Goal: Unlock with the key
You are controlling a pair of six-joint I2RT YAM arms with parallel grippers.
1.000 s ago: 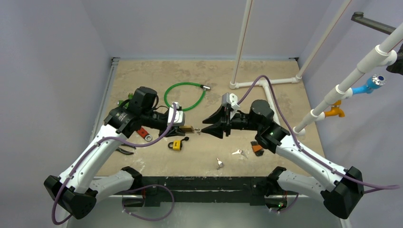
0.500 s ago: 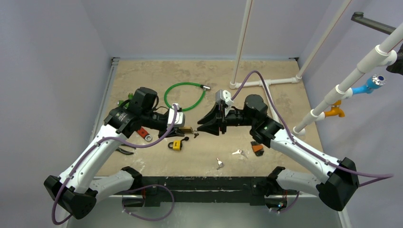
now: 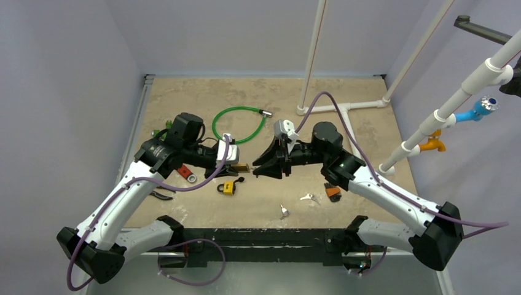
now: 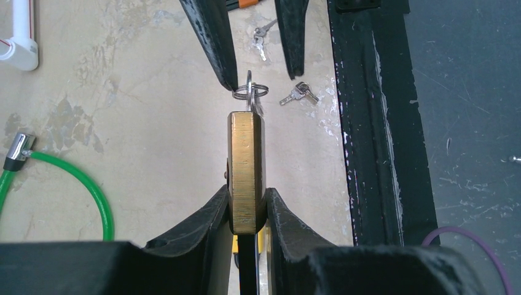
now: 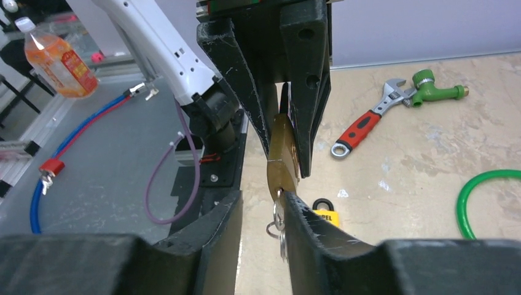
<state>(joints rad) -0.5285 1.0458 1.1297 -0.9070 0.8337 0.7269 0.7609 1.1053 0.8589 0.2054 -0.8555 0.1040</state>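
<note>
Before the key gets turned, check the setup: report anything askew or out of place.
The key in the brass padlock sits off-centre in the right claw: close against one finger, a wide gap to the other. Nothing else stands out.

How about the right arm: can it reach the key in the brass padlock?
Probably yes: the right fingers, open, flank the key, which juts clear of the brass padlock clamped in the left fingers.

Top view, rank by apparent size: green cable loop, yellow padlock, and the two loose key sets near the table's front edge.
1. green cable loop
2. yellow padlock
3. left key set and right key set: both tiny and look alike, so I won't rank them.
</note>
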